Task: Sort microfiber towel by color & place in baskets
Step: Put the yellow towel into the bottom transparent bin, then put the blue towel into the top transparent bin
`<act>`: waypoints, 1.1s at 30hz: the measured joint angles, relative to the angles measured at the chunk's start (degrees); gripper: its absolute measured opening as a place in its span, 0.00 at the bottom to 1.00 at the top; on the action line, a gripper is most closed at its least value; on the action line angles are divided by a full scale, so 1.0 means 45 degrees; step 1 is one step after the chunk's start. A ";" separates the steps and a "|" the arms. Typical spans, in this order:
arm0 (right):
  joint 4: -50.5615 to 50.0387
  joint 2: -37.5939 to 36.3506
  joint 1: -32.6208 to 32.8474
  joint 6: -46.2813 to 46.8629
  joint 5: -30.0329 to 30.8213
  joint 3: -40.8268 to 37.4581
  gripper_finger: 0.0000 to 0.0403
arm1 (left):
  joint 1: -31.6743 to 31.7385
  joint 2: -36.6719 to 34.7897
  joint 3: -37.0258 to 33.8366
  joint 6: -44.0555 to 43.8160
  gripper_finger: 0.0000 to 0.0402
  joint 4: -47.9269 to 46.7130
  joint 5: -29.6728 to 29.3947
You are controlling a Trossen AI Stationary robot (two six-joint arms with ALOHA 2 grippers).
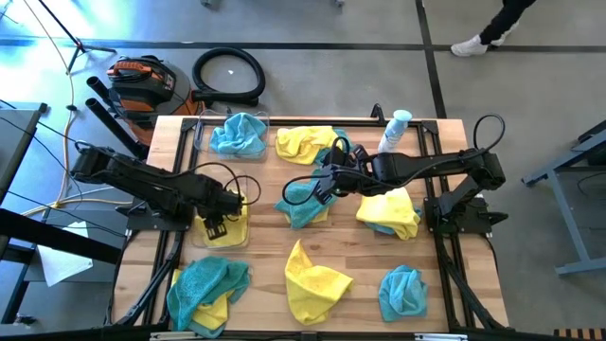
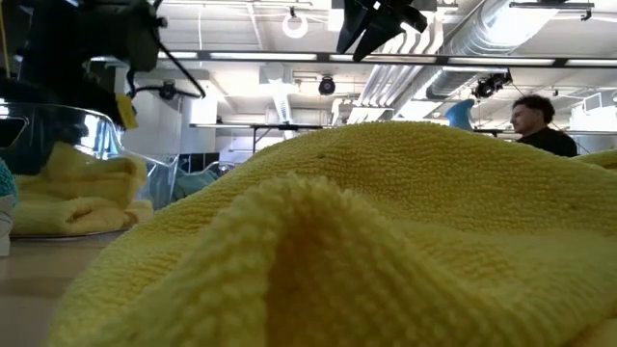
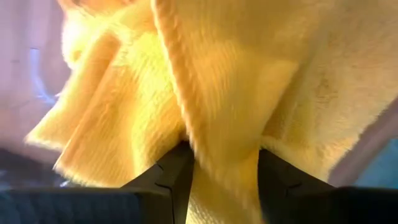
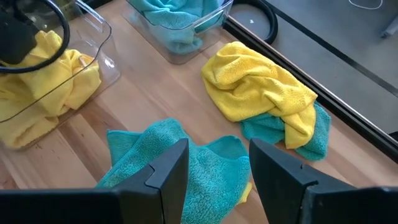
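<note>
High view: the left gripper (image 1: 216,224) sits at nine o'clock over the yellow-cloth basket (image 1: 242,237); the right gripper (image 1: 322,185) hovers above a teal towel (image 1: 301,204) at the counter's (image 1: 360,260) centre.
Left wrist view: fingers stand open around a yellow towel (image 3: 224,112).
Right wrist view: jaws spread, empty; the teal-cloth basket (image 4: 208,22) lies at twelve o'clock.

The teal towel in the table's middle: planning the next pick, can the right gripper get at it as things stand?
Probably yes. The right gripper hangs open directly above the teal towel, and nothing lies between them. The left gripper is off at the yellow basket, releasing a yellow towel.
</note>
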 joint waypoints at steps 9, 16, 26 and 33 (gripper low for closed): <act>-0.0956 0.0000 0.0503 0.0237 -0.0515 0.0000 0.41 | 0.0000 0.0000 0.3049 -0.0128 0.29 -0.3255 -0.1248; 0.0075 -0.0936 0.2094 0.0384 -0.1207 -0.2931 0.39 | -0.0247 -0.0419 0.5132 -0.1029 0.29 -0.3656 -0.1213; 0.5803 -0.4191 0.5071 0.3639 -0.0608 -0.8901 0.28 | -0.2494 -0.1574 0.7890 -0.4677 0.29 -0.3644 -0.1141; 0.6459 -0.5085 0.6070 0.5638 -0.0514 -1.0290 0.28 | -0.5319 -0.0360 0.8305 -0.9007 0.29 -0.3627 -0.1213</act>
